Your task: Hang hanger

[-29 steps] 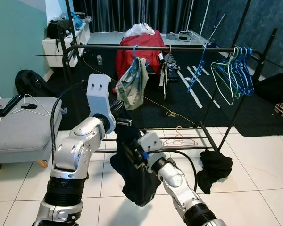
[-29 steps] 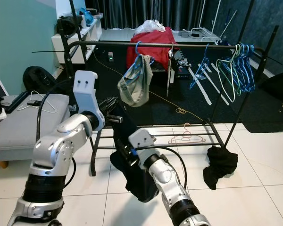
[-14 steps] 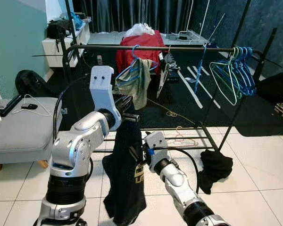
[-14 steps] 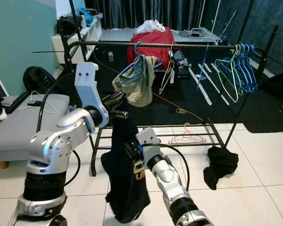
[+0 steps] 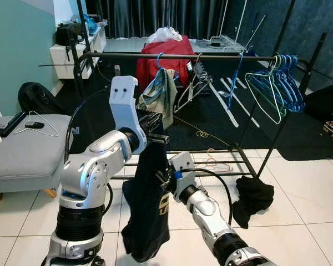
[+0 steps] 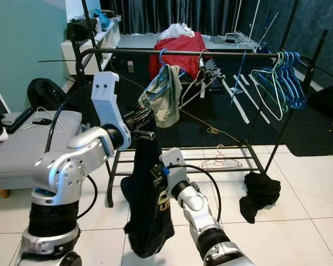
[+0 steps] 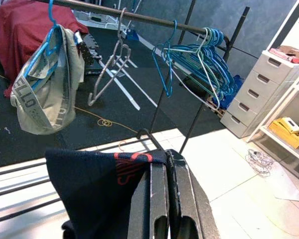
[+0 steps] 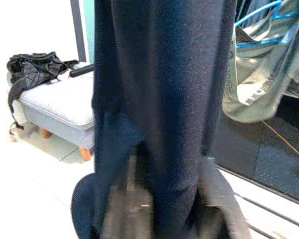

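While a grey ottoman (image 5: 22, 147) sat at the robot's far left with a white hanger lying on it, the left gripper (image 5: 154, 133) was raised in front of the clothes rail (image 5: 211, 57), its fingers (image 7: 159, 199) pressed together on the top edge of a dark navy garment (image 5: 150, 205) that hung down toward the tiled floor. Just right of it and lower, the right gripper (image 6: 158, 176) reached into the hanging cloth with its fingers (image 8: 217, 199) spread around a fold. Behind, a blue hanger carrying a grey-green garment (image 5: 160, 95) hung on the rail, then a pale bare hanger (image 7: 112, 59), then a bunch of blue and green hangers (image 5: 277, 88) toward the right end. A black heap (image 5: 254, 197) lay on the tiles by the rack's right foot.
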### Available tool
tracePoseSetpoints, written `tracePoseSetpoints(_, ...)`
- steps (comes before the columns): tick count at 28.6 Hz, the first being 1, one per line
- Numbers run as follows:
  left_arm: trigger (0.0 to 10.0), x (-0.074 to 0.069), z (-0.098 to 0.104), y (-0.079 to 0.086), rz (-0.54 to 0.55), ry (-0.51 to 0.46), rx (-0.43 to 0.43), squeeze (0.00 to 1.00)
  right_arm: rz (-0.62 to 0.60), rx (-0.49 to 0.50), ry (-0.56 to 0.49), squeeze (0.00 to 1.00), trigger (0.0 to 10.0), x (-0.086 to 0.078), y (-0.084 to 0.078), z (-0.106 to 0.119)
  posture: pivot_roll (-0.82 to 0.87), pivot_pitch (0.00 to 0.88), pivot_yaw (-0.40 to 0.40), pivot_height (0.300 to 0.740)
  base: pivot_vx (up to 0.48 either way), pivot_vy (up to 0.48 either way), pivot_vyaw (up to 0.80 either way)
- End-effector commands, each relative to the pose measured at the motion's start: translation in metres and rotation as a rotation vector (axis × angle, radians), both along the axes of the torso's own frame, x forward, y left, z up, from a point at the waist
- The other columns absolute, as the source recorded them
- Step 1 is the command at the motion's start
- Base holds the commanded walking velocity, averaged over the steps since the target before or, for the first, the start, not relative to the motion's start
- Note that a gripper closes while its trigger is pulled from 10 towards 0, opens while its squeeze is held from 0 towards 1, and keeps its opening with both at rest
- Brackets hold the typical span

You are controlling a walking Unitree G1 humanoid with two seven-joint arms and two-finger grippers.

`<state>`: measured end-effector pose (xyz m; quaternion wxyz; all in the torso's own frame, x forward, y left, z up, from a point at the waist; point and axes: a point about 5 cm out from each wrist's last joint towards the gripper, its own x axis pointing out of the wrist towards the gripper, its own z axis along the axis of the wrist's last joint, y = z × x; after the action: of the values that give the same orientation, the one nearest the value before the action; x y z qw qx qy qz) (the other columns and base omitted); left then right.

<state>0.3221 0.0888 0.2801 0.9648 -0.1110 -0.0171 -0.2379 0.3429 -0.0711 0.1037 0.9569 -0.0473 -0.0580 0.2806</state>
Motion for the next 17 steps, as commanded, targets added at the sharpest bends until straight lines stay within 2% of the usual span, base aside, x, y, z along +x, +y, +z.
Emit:
tracePoseSetpoints(1, 10.0, -0.003, 0.010, 0.000, -0.009, -0.038, -0.015, 0.00, 0.000, 0.009, 0.016, 0.00, 0.0, 0.001, -0.002, -0.001, 0.06, 0.044, 0.002, 0.740, 0.000, 0.000, 0.00)
tracePoseSetpoints(5, 10.0, -0.003, 0.010, 0.001, -0.001, -0.034, -0.012, 0.00, 0.002, 0.017, 0.020, 0.00, 0.0, 0.001, -0.004, -0.001, 0.06, 0.044, 0.002, 0.740, 0.000, 0.000, 0.00)
tracePoseSetpoints(8, 10.0, 0.002, 0.004, 0.008, 0.062, -0.015, 0.034, 0.00, 0.005, 0.068, 0.000, 0.00, 0.0, 0.004, -0.008, 0.007, 0.06, 0.045, 0.000, 0.740, 0.000, 0.000, 0.00)
tracePoseSetpoints(10, 10.0, 0.002, 0.004, 0.008, 0.062, -0.015, 0.034, 0.00, 0.005, 0.068, 0.000, 0.00, 0.0, 0.004, -0.008, 0.007, 0.06, 0.045, 0.000, 0.740, 0.000, 0.000, 0.00)
tracePoseSetpoints(12, 10.0, 0.005, 0.001, 0.013, 0.097, -0.014, 0.060, 0.00, 0.005, 0.092, -0.015, 0.00, 0.0, 0.006, -0.010, 0.011, 0.06, 0.047, -0.002, 0.740, 0.000, 0.000, 0.00)
tracePoseSetpoints(13, 10.0, 0.010, -0.005, 0.021, 0.139, 0.000, 0.079, 0.00, 0.005, 0.117, -0.035, 0.00, 0.0, 0.007, -0.010, 0.017, 0.06, 0.046, -0.002, 0.740, 0.000, 0.000, 0.00)
tracePoseSetpoints(14, 10.0, 0.014, -0.011, 0.031, 0.198, 0.014, 0.086, 1.00, 0.006, 0.142, -0.057, 0.00, 0.0, 0.008, -0.011, 0.023, 0.06, 0.046, 0.000, 0.740, 0.000, 0.000, 0.00)
tracePoseSetpoints(17, 10.0, 0.018, -0.016, 0.039, 0.243, 0.021, 0.106, 1.00, 0.007, 0.163, -0.074, 0.00, 0.0, 0.008, -0.011, 0.028, 0.06, 0.046, 0.000, 0.740, 0.000, 0.000, 0.00)
